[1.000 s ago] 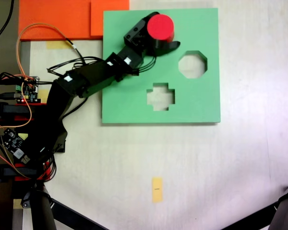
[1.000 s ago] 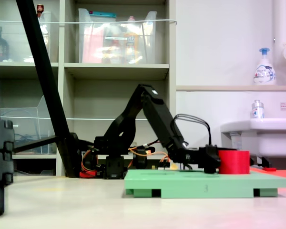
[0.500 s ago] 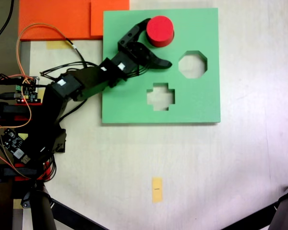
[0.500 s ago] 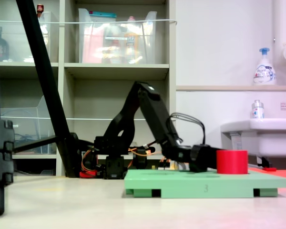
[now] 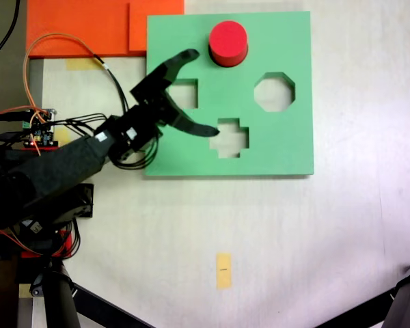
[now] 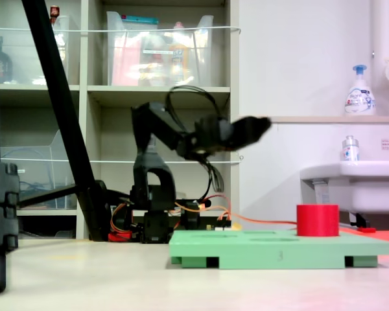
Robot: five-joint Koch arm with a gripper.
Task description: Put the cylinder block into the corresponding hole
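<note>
The red cylinder block point(image 5: 228, 42) stands upright near the far edge of the green foam board point(image 5: 287, 150); in the second exterior view the cylinder block point(image 6: 318, 220) rises above the green foam board point(image 6: 272, 249) at its right end. The corresponding hole is hidden; only square, octagonal and cross-shaped cut-outs show. My gripper point(image 5: 203, 92) is open and empty, spread over the square cut-out, left of the block and apart from it. In the second exterior view the gripper point(image 6: 256, 126) hangs blurred, high above the board.
Orange foam sheets point(image 5: 89, 27) lie beyond the board's left corner. Circuit boards and loose wires point(image 5: 37, 130) sit by the arm's base. A yellow tape strip point(image 5: 223, 270) marks the tabletop. Black stand legs point(image 5: 89, 301) cross the lower corners. Shelves point(image 6: 155, 97) and a sink point(image 6: 350, 178) stand behind.
The gripper let go of the red cylinder block, opened wide, drew back to the first exterior view's left and rose high. The block stayed where it stood.
</note>
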